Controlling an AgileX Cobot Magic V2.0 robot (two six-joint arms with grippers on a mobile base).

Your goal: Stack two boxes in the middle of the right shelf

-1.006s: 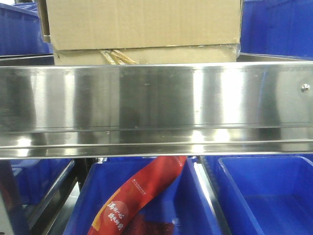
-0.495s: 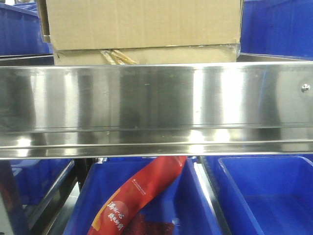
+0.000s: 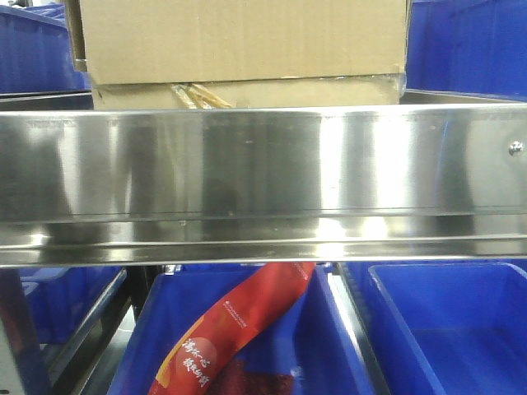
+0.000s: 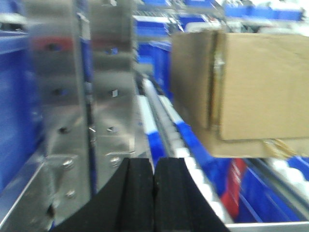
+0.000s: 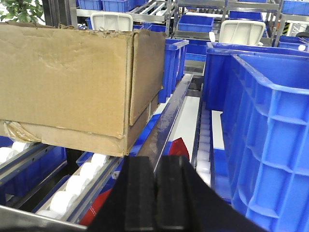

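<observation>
The left gripper (image 4: 153, 193) has its black pads pressed together, holding nothing; the large box (image 4: 251, 87) lies at its 2 o'clock, stacked on the flatter box (image 4: 251, 147). The right gripper (image 5: 157, 193) is likewise pinched closed and empty, with the boxes at 10 o'clock. Both boxes rest on the steel shelf (image 3: 263, 164).

Bright; glare on shelf rail (image 3: 263, 164); left-wrist view blurred.
</observation>
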